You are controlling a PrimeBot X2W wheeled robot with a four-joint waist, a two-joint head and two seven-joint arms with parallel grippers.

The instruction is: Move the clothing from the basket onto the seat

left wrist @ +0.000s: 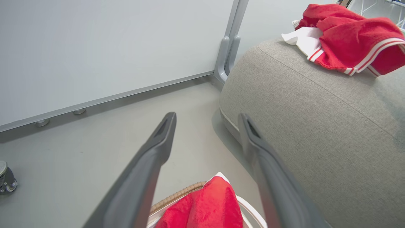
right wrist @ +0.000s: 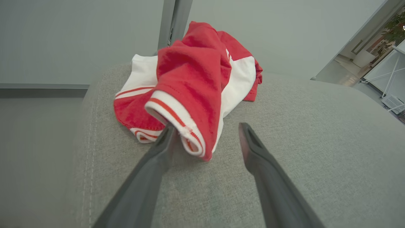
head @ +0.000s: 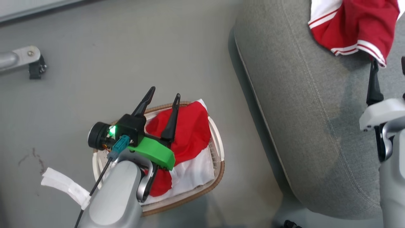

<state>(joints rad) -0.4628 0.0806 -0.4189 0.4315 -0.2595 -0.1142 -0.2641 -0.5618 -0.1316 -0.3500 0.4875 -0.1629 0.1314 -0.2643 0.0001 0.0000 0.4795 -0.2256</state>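
Right gripper (right wrist: 207,127), crumpled clothing (right wrist: 190,72), perhaps woven seat (right wrist: 300,126)

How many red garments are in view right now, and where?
2. One garment lies on the seat, at the open right gripper. The other garment sits in the basket, below the open left gripper. More may be hidden under it.

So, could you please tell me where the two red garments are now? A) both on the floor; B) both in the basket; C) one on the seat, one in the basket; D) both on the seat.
C: one garment lies on the seat, the other garment sits in the basket.
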